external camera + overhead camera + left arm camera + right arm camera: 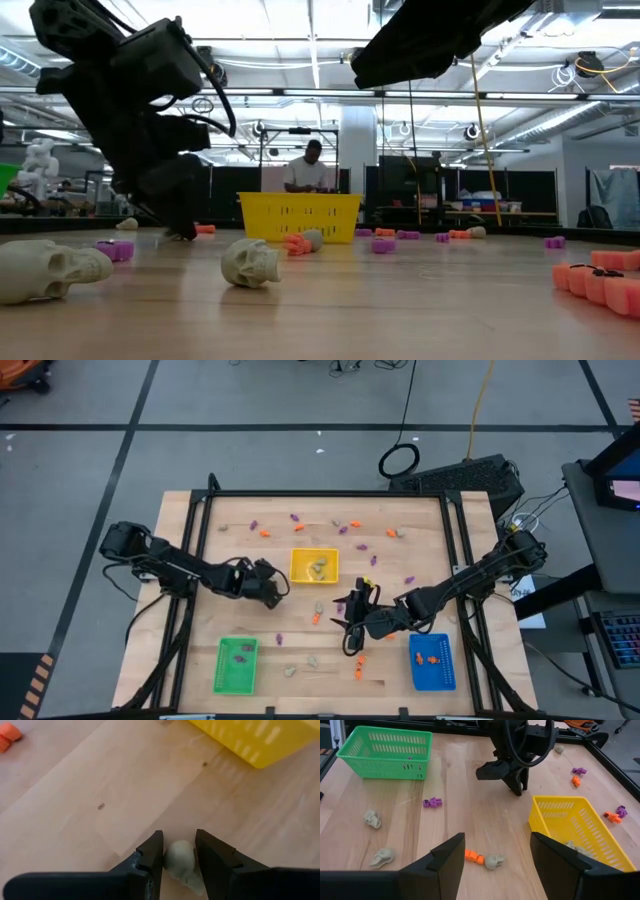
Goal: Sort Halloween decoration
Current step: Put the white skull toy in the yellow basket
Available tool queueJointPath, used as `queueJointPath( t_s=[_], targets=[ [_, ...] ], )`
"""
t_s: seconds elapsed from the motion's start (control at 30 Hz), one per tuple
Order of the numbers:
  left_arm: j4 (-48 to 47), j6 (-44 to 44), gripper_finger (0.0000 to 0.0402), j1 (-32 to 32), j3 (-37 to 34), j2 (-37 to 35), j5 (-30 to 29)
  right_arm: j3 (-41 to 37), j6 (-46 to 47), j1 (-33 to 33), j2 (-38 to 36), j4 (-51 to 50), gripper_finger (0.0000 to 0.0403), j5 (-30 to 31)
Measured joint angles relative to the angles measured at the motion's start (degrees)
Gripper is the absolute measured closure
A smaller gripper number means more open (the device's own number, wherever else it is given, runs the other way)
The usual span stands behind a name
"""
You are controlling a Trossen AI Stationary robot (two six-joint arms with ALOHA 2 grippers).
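Note:
Small orange, purple and pale skull trinkets lie scattered over the wooden table (420, 530). My left gripper (277, 593) is down at the table just left of the yellow tray (314, 565), shut on a pale skull (180, 861). In the low view its fingers (181, 228) reach the tabletop. My right gripper (495, 865) hangs open above the table's middle (347, 615), over an orange trinket (474, 856) and another pale skull (493, 861), touching neither. My left gripper pinches the pale skull by its two opposite sides (169, 857) between the two fingers. The fingers slant down from the table's left. The skull sits low against the tabletop between the fingertips.
The yellow tray holds pale pieces, the green tray (236, 665) at the near left holds purple ones, and the blue tray (432, 662) at the near right holds orange ones. Two pale skulls (250, 262) lie near the front edge. A person stands in the room behind the table.

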Motion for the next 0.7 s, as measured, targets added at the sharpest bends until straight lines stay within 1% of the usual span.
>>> queueJointPath(
  t_s=[0.43,0.7],
  targets=[
    [-3.3,1.0,0.0295,-1.8,3.2,0.0,-0.5,0.0,0.0,0.0,0.0,0.0,0.0193,0.0],
    [-3.2,1.4,0.0295,-2.4,3.6,0.0,-0.7,0.0,-0.2,0.0,0.0,0.0,0.0193,0.0]
  ],
)
